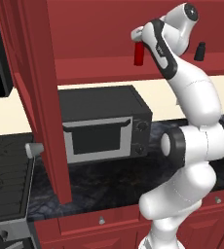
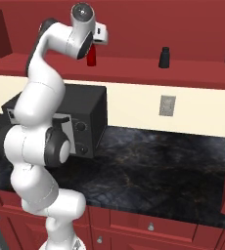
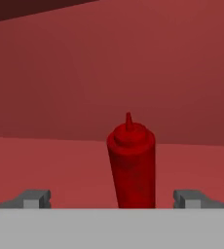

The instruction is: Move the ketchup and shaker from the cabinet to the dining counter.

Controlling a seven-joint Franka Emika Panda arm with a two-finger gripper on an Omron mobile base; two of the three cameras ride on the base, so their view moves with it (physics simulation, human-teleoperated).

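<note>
Facing upright ketchup [image 3: 131,163], end effector [image 3: 112,198] spread

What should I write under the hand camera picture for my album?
Slim red ketchup squeeze bottle standing upright on the red cabinet shelf, between the open gripper fingertips.

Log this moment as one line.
gripper: open, lined up on ketchup | ketchup: upright on cabinet shelf | shaker: on shelf, untouched
</note>
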